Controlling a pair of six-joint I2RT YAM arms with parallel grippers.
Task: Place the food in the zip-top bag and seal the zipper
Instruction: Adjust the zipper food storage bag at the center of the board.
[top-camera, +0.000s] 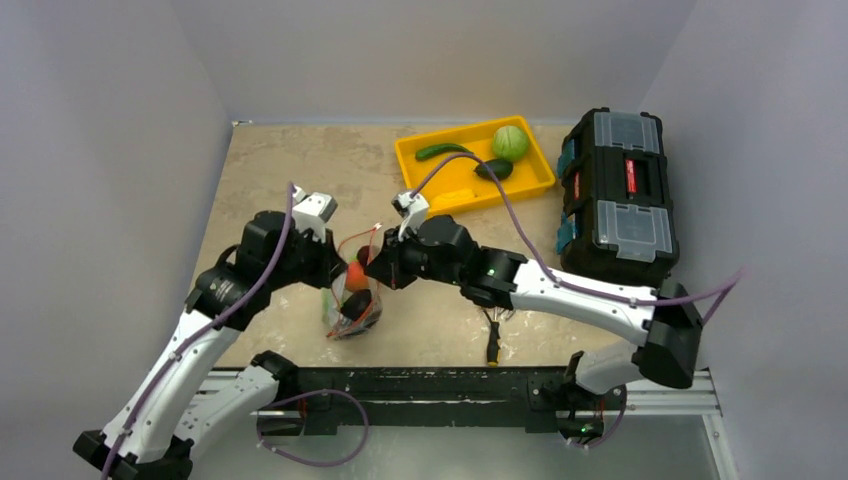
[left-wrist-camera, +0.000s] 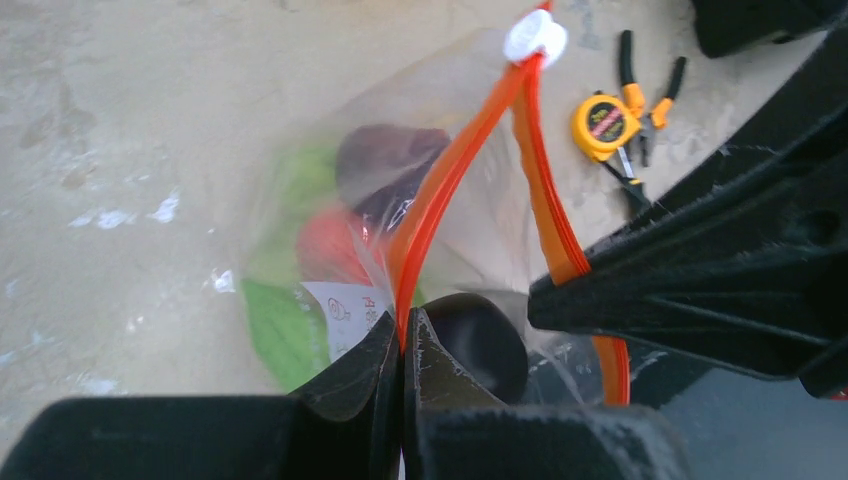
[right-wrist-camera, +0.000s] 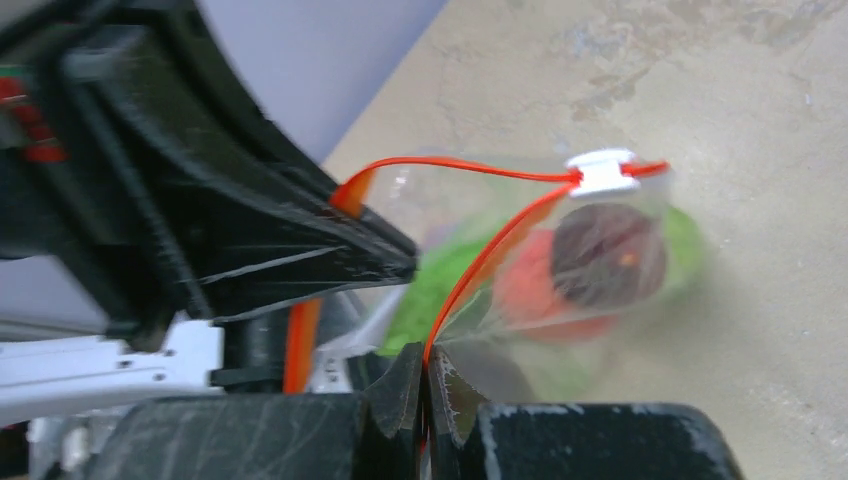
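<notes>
Left wrist view explains the arrangement best: the left pincer (left-wrist-camera: 403, 335) is pressed together on one lip of the zipper (left-wrist-camera: 550, 200). The right pincer (right-wrist-camera: 424, 378), likewise clamped, pinches the opposite lip. The two orange-red strips therefore bow apart into a wide mouth and meet only at the white slider tab (left-wrist-camera: 535, 37) at the far end. Gripping both lips keeps the floppy zip-top bag (left-wrist-camera: 290, 200) hanging upright between the arms instead of slumping shut; whether its bottom rests on the surface (top-camera: 300, 170) I cannot tell. Food (left-wrist-camera: 335, 245) already lies inside: a red piece, a purple eggplant (left-wrist-camera: 385, 160) and something green show through the plastic. Top external view shows the yellow tray (top-camera: 450, 188) well apart at the far side, beside a black toolbox (top-camera: 615, 195). A round green piece (top-camera: 510, 143) and three smaller pieces sit in it, so loading may not be finished. A tape measure (left-wrist-camera: 603, 122) and pliers (left-wrist-camera: 640, 90) lie near the bag and are no part of the job. With the slider parked at one end, sealing looks not yet begun. It would likely need one pincer to release its lip and draw the slider along while the other anchors the strip, which could slip.
</notes>
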